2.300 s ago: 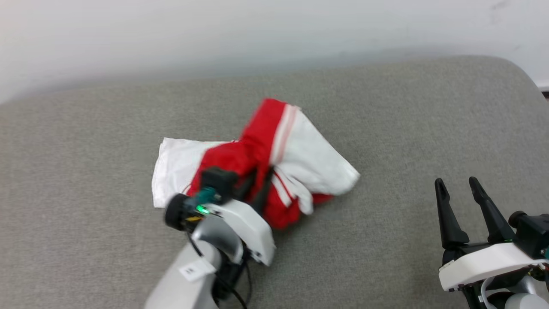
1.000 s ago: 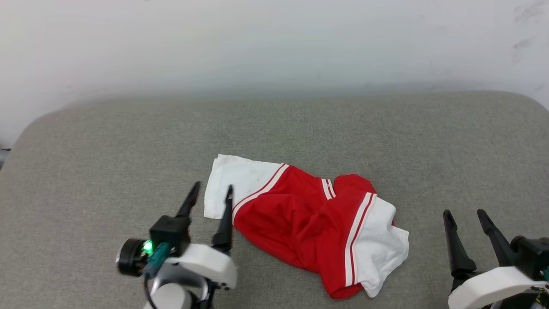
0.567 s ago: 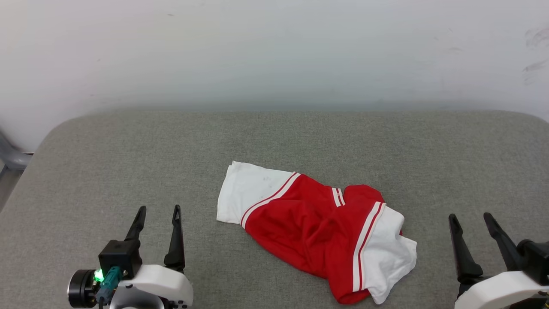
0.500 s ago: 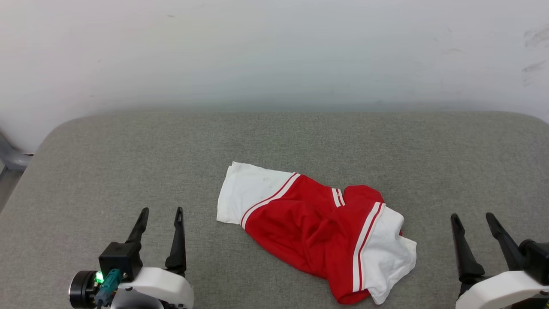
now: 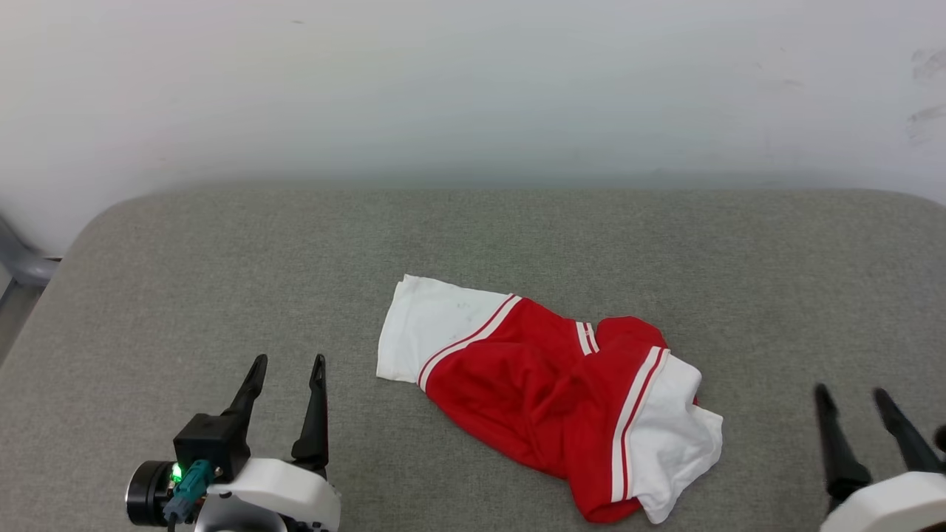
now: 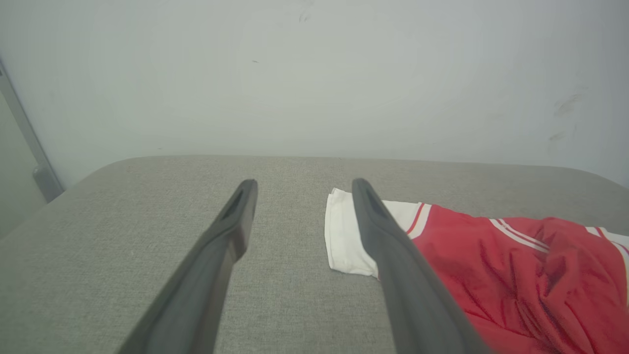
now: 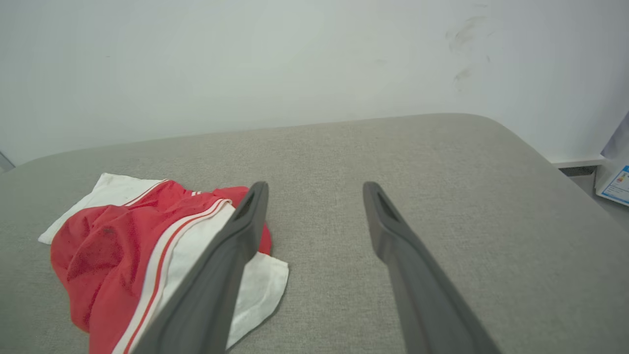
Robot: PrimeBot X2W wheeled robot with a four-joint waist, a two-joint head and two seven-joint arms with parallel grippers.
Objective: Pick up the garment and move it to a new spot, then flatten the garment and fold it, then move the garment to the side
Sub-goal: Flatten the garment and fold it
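The garment lies crumpled on the grey cushioned surface, red with white sleeves and red-white striped trim; no numerals show. It also appears at the right of the left wrist view and the left of the right wrist view. My left gripper sits at the lower left, open and empty, well left of the garment's white sleeve. My right gripper is at the lower right, open and empty, to the right of the garment. In their own wrist views the left gripper and right gripper stand wide apart.
A pale wall rises behind the surface. The surface's rounded left corner drops toward a grey metal frame. Past the right corner sits a bit of printed paper. Bare grey fabric stretches around the garment.
The left gripper let go of the garment and drew back to the lower left. The garment now lies spread out lower. The camera tilted up, and the right gripper slid slightly lower right.
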